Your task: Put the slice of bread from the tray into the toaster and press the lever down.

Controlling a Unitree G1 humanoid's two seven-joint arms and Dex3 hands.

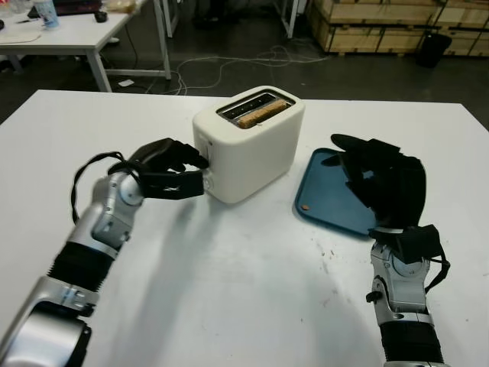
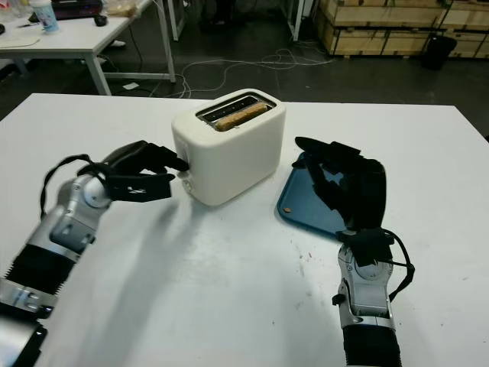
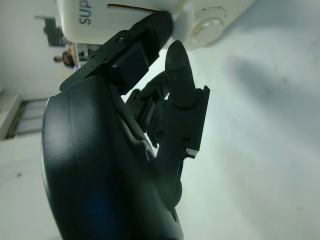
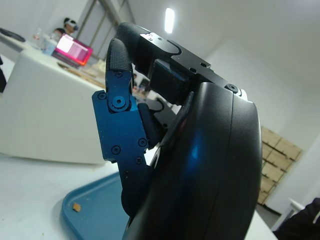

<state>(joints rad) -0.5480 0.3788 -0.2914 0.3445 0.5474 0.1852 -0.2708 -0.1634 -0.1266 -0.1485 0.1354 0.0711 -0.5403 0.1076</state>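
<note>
The white toaster (image 1: 248, 141) stands mid-table with the slice of bread (image 1: 262, 113) sunk in its nearer slot. My left hand (image 1: 197, 164) is at the toaster's front end. One of its fingertips (image 3: 150, 30) lies on the white lever (image 3: 181, 20), just above the round knob (image 3: 210, 25), and it grips nothing. The blue tray (image 1: 317, 195) lies to the right of the toaster and holds only a crumb. My right hand (image 1: 363, 172) hovers open above the tray's near right part, its fingers (image 4: 117, 65) pointing towards the toaster (image 4: 45, 110).
White tabletop spreads around the toaster and in front of the tray. Beyond the far edge are a grey floor with cables (image 1: 229, 65), another white table (image 1: 69, 30) at the back left, and wooden crates (image 1: 397, 23) at the back right.
</note>
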